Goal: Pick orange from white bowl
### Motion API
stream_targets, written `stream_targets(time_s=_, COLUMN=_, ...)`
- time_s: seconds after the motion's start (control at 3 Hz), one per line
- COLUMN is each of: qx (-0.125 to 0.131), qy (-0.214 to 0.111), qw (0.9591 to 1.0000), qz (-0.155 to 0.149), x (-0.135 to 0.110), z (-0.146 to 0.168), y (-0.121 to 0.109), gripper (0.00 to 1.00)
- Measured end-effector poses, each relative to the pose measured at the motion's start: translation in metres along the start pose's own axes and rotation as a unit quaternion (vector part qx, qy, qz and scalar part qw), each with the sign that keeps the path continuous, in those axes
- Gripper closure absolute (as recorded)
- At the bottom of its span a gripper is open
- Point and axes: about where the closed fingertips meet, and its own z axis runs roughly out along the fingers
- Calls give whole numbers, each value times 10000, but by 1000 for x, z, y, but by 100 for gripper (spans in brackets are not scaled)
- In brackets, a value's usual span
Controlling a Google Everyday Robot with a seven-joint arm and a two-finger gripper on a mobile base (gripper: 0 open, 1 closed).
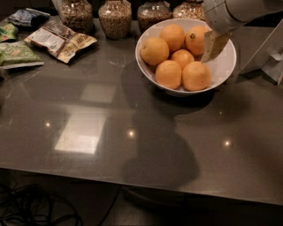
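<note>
The white bowl (223,68) stands at the back right of the dark table and holds several oranges. The orange (196,39) with a small dark stem spot lies at the bowl's back right. My gripper (214,45) reaches down from the white arm (230,13) at the top right. It hangs above the bowl, just right of that orange and above the front right orange (196,76). It holds nothing that I can see.
Glass jars of grain (115,17) line the back edge behind the bowl. Snack bags (59,39) and green packets (17,54) lie at the back left. A white stand (269,53) is at the far right. The grey tabletop (110,132) reaches the front edge.
</note>
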Motion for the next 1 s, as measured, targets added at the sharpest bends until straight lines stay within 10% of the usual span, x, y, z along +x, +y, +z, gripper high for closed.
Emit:
stream_targets(time_s=0.33, qx=226, qy=180, qw=9971, qz=-700, x=14, z=25, y=-17, gripper=0)
stream_targets(time_s=1.0, qx=21, qy=403, qw=9944, qz=-973, x=45, z=60, y=-13, gripper=39)
